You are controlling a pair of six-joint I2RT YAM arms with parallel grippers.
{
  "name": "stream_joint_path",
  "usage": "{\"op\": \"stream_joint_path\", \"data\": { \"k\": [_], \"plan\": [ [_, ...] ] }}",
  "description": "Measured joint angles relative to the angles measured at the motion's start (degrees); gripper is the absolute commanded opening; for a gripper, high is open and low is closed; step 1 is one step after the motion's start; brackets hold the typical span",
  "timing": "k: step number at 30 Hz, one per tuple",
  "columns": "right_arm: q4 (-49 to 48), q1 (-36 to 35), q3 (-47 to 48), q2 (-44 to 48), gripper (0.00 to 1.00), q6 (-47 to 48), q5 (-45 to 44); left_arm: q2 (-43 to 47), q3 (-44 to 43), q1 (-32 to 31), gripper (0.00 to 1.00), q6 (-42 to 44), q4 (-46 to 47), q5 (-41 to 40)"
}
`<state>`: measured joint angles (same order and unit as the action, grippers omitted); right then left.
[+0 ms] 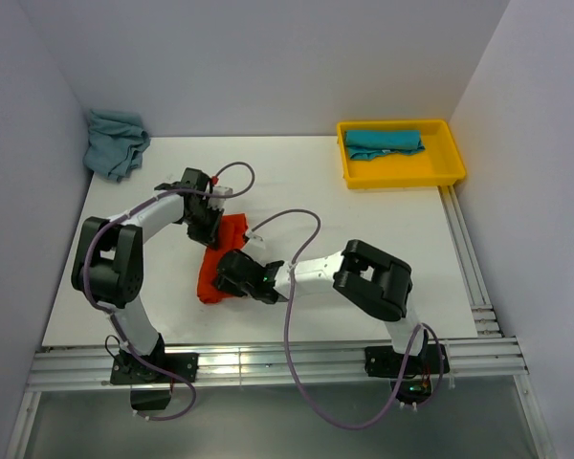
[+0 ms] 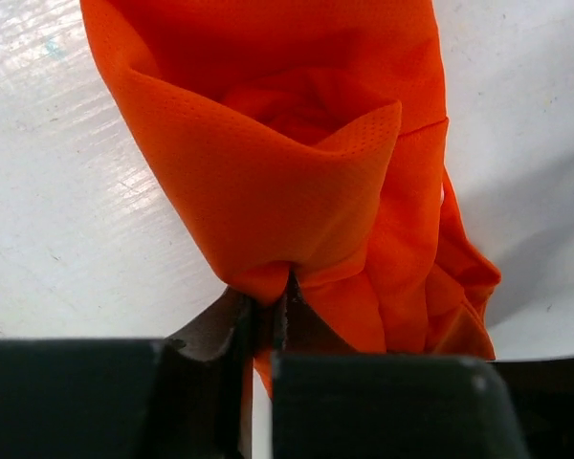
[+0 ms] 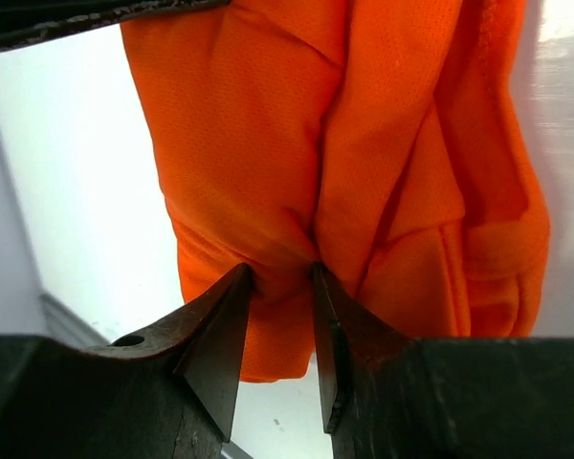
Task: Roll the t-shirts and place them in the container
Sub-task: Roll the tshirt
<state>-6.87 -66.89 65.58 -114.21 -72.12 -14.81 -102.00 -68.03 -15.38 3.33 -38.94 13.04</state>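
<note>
The orange-red t-shirt (image 1: 213, 275) lies bunched left of centre on the table (image 1: 364, 220), between both grippers. The left gripper (image 2: 268, 308) pinches its far edge, jaws almost together. The right gripper (image 3: 282, 279) is at a fold at its near end, jaws part open.

Overview; wrist close-ups on orange t-shirt (image 1: 213, 277)

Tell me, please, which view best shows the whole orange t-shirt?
The top external view: it shows the orange t-shirt overall, though arms cover parts. Each wrist view shows only a bunched fold at its fingers.
</note>
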Motion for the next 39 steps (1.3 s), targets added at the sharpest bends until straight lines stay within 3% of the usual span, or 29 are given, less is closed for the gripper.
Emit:
{"op": "stream_joint_path", "data": {
  "k": [6,12,16,24,39],
  "plan": [
    [19.71,-2.12,10.25,-0.04,0.44,0.59,-7.32,0.00,-0.04,-0.09,0.00,-1.49,-0.07,-1.33],
    [39.74,-5.62,27.36,-3.10,0.48,1.49,-15.91,0.00,-0.04,-0.48,0.00,-1.99,-0.07,-2.32],
    [46.53,-6.88,38.01,-8.24,0.51,2.75,-19.12,0.00,-0.11,-0.63,0.01,-2.29,-0.13,-2.62],
    [54.05,-7.34,44.48,-17.46,0.54,4.42,-21.07,0.00,-0.20,-0.76,0.01,-2.54,-0.26,-2.91],
    [57.94,-9.42,48.96,-18.38,0.55,4.28,-25.92,0.00,-0.26,-0.85,0.01,-2.54,-0.35,-3.06]
  ]
}}
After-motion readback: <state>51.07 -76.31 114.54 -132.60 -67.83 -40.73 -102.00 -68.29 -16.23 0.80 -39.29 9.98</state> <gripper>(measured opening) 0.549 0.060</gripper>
